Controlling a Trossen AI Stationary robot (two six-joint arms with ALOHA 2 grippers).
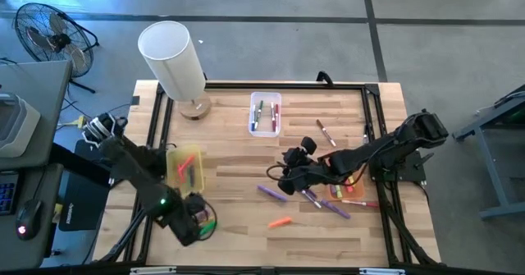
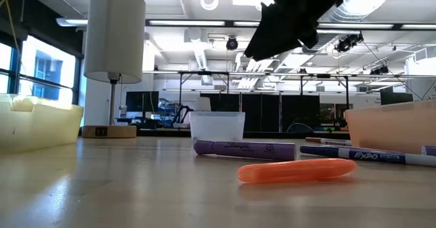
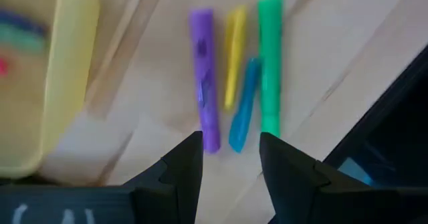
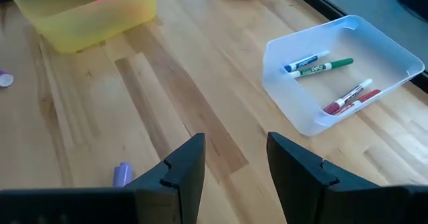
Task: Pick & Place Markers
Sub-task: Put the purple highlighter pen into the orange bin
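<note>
Markers lie loose on the wooden table: a purple (image 3: 204, 77), a yellow (image 3: 234, 53), a blue (image 3: 244, 110) and a green one (image 3: 269, 63) side by side at the near left. My left gripper (image 3: 231, 157) (image 1: 197, 217) hangs open just above them, pointing down and touching none. Mid-table lie a purple marker (image 1: 272, 192) (image 2: 245, 148) and an orange one (image 1: 280, 222) (image 2: 296, 171). My right gripper (image 1: 283, 176) (image 4: 234, 160) stands open above the table's middle, slanting down, with nothing between its fingers.
A yellow bin (image 1: 184, 167) at the left, a clear bin (image 1: 265, 113) (image 4: 344, 70) at the far middle and an orange bin (image 1: 349, 185) at the right each hold markers. A white lamp (image 1: 172, 57) stands far left. More markers (image 1: 328, 203) lie beside the orange bin.
</note>
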